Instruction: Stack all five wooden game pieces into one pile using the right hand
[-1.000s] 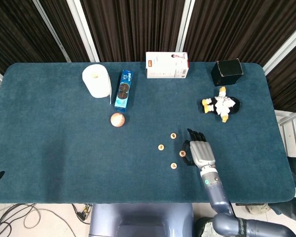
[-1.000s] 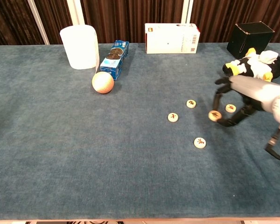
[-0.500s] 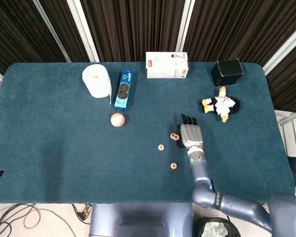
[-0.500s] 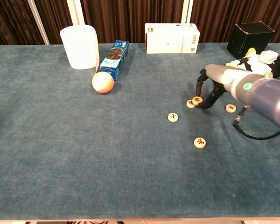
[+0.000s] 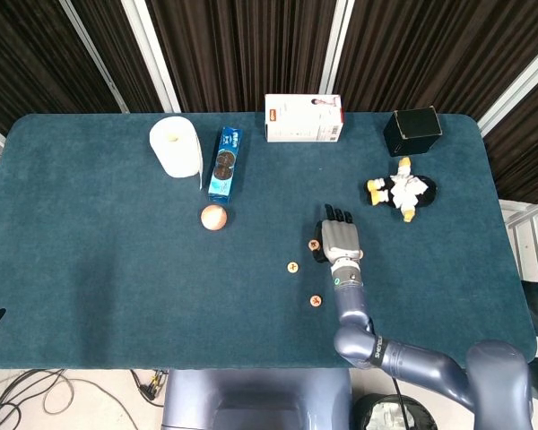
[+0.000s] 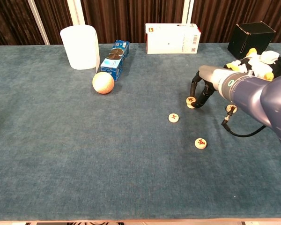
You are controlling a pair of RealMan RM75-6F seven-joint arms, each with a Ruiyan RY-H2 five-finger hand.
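Since a second ago the right hand (image 6: 202, 90) has swung from the right-hand part of the scatter, carrying a wooden disc, over to the farthest disc, and it now sits low over that spot with its fingers (image 6: 195, 82) curled down around it. In the chest view a disc (image 6: 191, 100) shows at the fingertips, seemingly resting where the far disc lay, so I judge the carried piece is being set on top of it; whether two discs are already stacked there, and whether the hand still pinches the top one, I cannot tell. Of the left hand only a fingertip is in view, at the head view's left edge. Outward from the hand, one disc (image 6: 231, 108) lies just behind the forearm to the right, another (image 6: 173, 117) sits nearer the middle of the table (image 6: 84, 154), and the last (image 6: 200, 143) lies closest to the camera, all apart from one another. To do this step well, the fingers should open only a little and lift straight up, since any sideways drag would slide the top disc off its partner. A check that the edges line up before fetching the next piece would help. Farther off are a small ball (image 6: 103, 82), a biscuit pack (image 6: 115, 59), a paper roll (image 6: 79, 47) and a plush toy (image 6: 257, 63).
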